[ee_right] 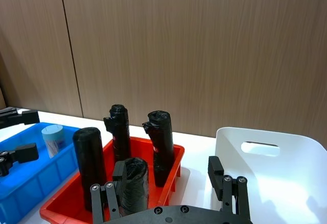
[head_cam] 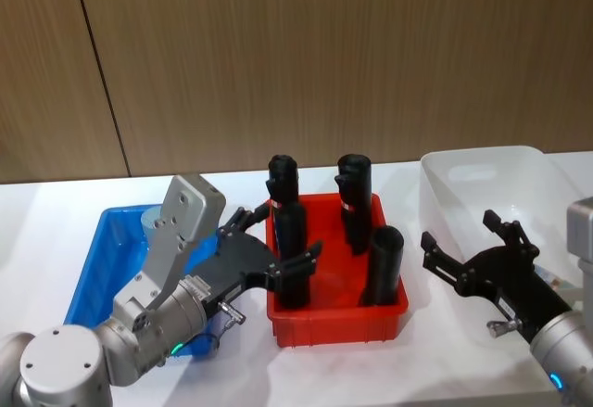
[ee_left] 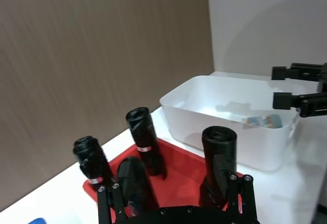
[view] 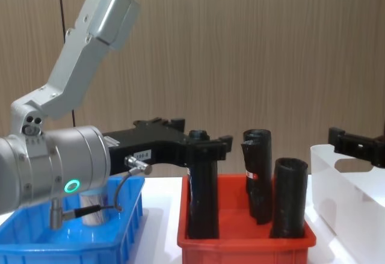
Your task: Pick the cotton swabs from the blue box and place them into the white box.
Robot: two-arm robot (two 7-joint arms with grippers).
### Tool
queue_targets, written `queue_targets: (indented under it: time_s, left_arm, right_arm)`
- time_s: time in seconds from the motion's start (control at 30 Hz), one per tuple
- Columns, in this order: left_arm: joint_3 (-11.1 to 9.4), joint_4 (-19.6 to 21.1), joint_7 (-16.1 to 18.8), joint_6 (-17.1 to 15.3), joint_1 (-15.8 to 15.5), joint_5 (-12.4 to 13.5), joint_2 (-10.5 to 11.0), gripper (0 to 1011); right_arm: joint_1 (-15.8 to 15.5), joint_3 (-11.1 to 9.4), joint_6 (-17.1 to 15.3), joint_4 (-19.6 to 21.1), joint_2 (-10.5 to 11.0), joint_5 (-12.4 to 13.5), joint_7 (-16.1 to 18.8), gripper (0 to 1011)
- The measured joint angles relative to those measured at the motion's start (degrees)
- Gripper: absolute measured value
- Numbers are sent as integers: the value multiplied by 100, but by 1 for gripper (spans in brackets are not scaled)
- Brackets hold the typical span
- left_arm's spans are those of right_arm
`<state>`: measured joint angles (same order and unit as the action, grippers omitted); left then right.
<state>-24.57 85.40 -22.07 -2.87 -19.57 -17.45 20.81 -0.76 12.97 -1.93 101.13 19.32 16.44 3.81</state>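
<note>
Our left gripper (head_cam: 285, 233) spreads wide, empty; behind it we see cotton swabs (ee_right: 52, 140) in the blue box (head_cam: 93, 277). Our right gripper (head_cam: 460, 233), equally wide, hangs just beside the white box (head_cam: 519, 171).

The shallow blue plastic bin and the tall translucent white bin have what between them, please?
In the head view, a red plastic bin of four black cylinders separates the blue bin and the white bin.
</note>
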Motion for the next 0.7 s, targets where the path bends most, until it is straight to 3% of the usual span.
queue_targets:
  time_s: [0.7]
  left_arm:
    - [-112, 578, 1593, 158, 450, 442, 84, 1004]
  right_arm:
    - [-8, -4, 2, 10, 2, 0, -2, 1002]
